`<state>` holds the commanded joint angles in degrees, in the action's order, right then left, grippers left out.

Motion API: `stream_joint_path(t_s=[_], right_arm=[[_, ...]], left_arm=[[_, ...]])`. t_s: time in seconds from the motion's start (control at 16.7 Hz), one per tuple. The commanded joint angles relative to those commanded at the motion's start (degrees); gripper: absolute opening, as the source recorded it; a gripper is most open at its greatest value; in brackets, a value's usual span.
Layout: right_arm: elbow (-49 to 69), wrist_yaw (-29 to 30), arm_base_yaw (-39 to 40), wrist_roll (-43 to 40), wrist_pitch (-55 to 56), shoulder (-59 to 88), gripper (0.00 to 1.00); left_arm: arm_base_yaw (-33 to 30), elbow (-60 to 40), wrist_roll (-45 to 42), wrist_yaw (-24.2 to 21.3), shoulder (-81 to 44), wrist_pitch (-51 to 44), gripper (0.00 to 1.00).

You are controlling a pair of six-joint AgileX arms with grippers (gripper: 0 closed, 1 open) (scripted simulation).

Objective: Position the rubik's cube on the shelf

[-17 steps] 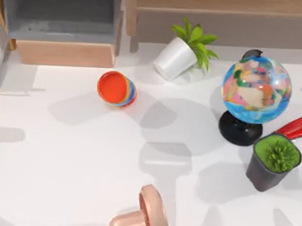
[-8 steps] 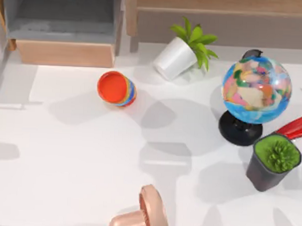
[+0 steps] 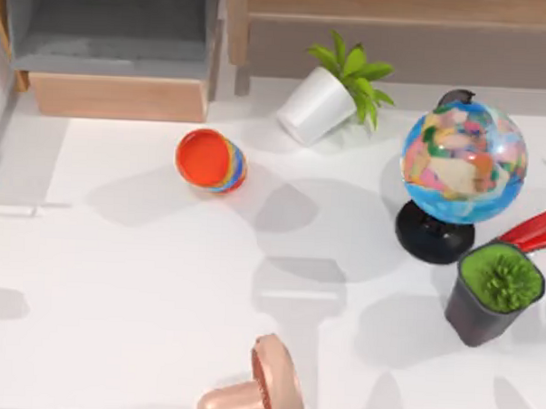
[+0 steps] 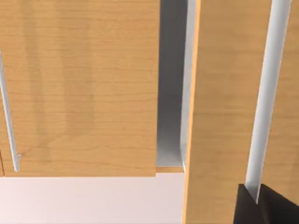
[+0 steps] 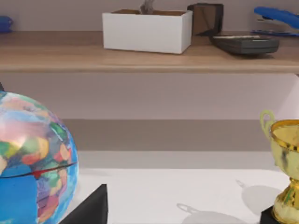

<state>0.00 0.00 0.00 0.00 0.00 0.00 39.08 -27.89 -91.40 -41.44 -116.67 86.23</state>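
The rubik's cube is out of view. The shelf (image 3: 399,6) runs along the back right of the table as a light-brown board over a duller grey-brown panel. The right wrist view faces that shelf (image 5: 56,58) across the table. A dark part of my right gripper (image 5: 91,207) shows at that view's edge beside the globe (image 5: 32,158). A dark part of my left gripper (image 4: 266,205) shows close in front of light wooden panels (image 4: 79,84).
On the table stand an orange-red cup stack (image 3: 211,161), a tipped white plant pot (image 3: 318,102), the globe (image 3: 463,163), a red stapler (image 3: 535,229), a dark plant pot (image 3: 491,300) and a pink object (image 3: 260,394). A grey cubby (image 3: 108,43) sits back left. A white box (image 5: 147,30) stands on the shelf; a gold trophy (image 5: 285,168) stands on the table.
A shadow at the table's left edge has slid toward the front. None of the objects on the table has moved.
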Motion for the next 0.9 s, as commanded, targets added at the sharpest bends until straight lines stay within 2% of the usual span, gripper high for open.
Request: stream_joint_path(t_s=[0.72,0.9], right_arm=[[0.0,0.0,0.0,0.0,0.0,0.0,1.0],[0.0,0.0,0.0,0.0,0.0,0.0,1.0]], left_arm=[[0.0,0.0,0.0,0.0,0.0,0.0,0.98],[0.0,0.0,0.0,0.0,0.0,0.0,1.0]])
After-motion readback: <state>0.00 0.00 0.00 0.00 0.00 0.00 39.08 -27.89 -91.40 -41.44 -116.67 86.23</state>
